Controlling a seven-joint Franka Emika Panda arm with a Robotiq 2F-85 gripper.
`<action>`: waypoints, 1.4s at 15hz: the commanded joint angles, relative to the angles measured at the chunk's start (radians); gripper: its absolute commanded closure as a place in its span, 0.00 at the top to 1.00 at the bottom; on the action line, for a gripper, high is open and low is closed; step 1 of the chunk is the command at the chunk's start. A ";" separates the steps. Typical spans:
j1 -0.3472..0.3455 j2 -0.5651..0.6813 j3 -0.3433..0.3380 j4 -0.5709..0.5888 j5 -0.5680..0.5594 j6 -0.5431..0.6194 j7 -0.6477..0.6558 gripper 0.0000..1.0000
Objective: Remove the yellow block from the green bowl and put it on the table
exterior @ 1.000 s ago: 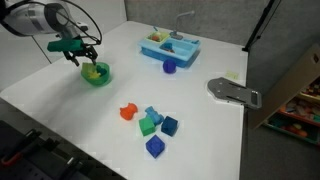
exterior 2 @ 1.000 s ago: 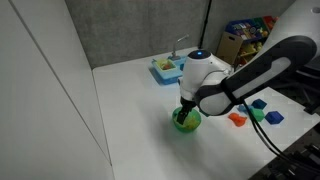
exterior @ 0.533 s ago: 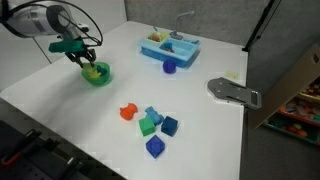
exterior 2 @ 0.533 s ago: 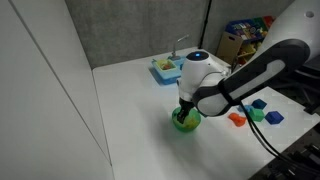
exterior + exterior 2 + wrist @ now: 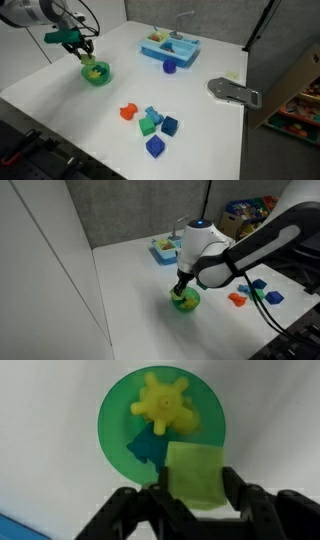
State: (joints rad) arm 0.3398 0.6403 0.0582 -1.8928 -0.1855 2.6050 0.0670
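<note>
The gripper [image 5: 195,490] is clamping the yellow block [image 5: 193,470] between its fingers, holding it over the green bowl's [image 5: 118,430] 5 o'clock rim in the wrist view. Inside, a yellow gear-shaped toy [image 5: 165,405] is lying toward 12 o'clock, touching a blue piece [image 5: 147,448]. The bowl is sitting on the white table [image 5: 200,130].

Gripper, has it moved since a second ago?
Yes. The gripper has risen above the green bowl, which sits where it was on the table, and it carries the yellow block.
</note>
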 commanded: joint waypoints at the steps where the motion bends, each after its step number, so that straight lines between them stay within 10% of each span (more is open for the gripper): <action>1: -0.019 -0.102 0.001 -0.053 -0.001 -0.016 0.017 0.31; 21: -0.356 -0.335 -0.099 -0.269 0.072 -0.070 -0.059 0.31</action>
State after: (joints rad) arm 0.0238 0.3233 -0.0395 -2.1206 -0.1587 2.5365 0.0534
